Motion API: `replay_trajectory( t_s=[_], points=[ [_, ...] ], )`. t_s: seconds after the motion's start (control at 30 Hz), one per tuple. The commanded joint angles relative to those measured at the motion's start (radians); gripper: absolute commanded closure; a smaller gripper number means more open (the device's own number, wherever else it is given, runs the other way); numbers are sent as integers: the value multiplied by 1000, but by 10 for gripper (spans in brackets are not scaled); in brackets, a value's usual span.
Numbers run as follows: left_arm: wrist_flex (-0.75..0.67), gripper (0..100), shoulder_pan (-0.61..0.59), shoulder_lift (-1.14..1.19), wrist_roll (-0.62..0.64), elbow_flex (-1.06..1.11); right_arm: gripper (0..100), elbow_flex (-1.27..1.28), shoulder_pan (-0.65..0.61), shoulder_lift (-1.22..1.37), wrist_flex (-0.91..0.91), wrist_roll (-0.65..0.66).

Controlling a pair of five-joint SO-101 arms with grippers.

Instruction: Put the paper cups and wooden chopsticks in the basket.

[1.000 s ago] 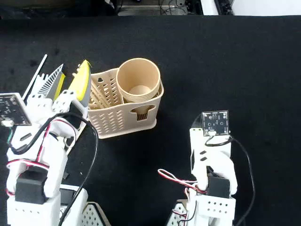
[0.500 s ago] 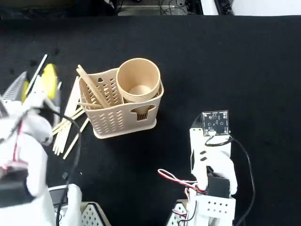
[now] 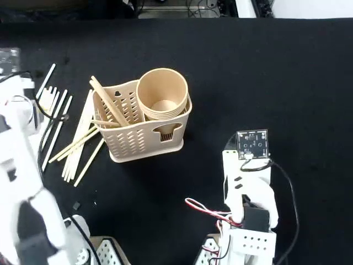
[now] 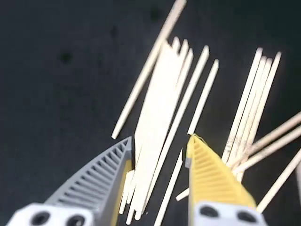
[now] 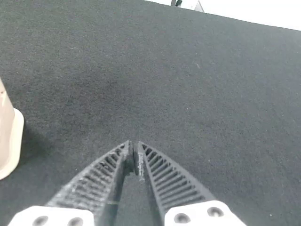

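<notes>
A beige slotted basket (image 3: 144,138) stands left of the table's middle. Stacked paper cups (image 3: 162,95) fill its right compartment, and a few wooden chopsticks (image 3: 108,102) lean out of its left one. More loose chopsticks (image 3: 77,141) lie fanned on the black cloth to the basket's left. My left gripper (image 4: 160,143) hangs open just above a flat bundle of chopsticks (image 4: 157,103), its grey and yellow fingers either side of the bundle's near ends, holding nothing. My right gripper (image 5: 134,157) is shut and empty, low over bare cloth to the right of the basket.
The left arm (image 3: 16,132) stands along the table's left edge. The right arm (image 3: 248,187) sits at the front right. A corner of the basket's base (image 5: 7,141) borders the right wrist view. Black cloth stretches bare behind and right of the basket.
The left arm swung left from beside the basket's left compartment to above the loose chopsticks. Chopsticks it had hidden now show in and beside the basket. The right arm stayed still.
</notes>
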Motion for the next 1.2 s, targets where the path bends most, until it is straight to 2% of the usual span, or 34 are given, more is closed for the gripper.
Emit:
replay_trajectory(
  t_s=[0.0,0.33,0.5,0.67,0.87,1.17],
  points=[
    [2,807,-21,233,-112,-124,977,-4,-8,-65,-11,0],
    [3,809,-59,781,-124,-460,977,-4,-8,-65,-11,0],
    [3,809,-58,961,-207,-535,977,-4,-8,-65,-11,0],
    [3,820,-65,1030,-215,-561,977,-4,-8,-65,-11,0],
    [51,975,-47,1031,-302,-561,977,-4,-8,-65,-11,0],
    [98,972,-25,1031,-315,-562,977,-4,-8,-65,-11,0]
  ],
)
